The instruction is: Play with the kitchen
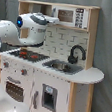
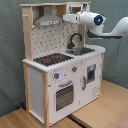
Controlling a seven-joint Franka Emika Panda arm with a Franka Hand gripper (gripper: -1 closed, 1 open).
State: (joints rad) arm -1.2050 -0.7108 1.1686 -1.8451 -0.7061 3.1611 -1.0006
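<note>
- Up at the top shelf of the tall white and light-wood toy play kitchen [image 1: 55,67] [image 2: 60,65], our white arm reaches in level; its gripper [image 1: 53,14] [image 2: 68,15] sits at the small white microwave [image 1: 72,16], and we cannot tell whether the fingers are wide, narrow or holding anything.
- The kitchen fills the middle of both exterior views and stands on a pale wooden tabletop [image 2: 105,107].
- Progress, as we judge it: the play looks barely started or mid-way. The white oven door [image 2: 64,95] with its dark window is closed, the knobs look untouched, and nothing lies on the counter.
- Left to do, we think: work the microwave, then perhaps the oven, knobs or tap.
- Materials and shapes: the black stovetop with red rings [image 1: 27,54] [image 2: 52,59] lies flat at about 9 o'clock of the round metal-look sink [image 1: 61,67] in the first exterior view; the curved black faucet [image 1: 76,53] [image 2: 74,39] arches over it.
- A grey hood [image 2: 48,21] slopes at about 12 o'clock above the stove; the back wall shows a tile pattern.
</note>
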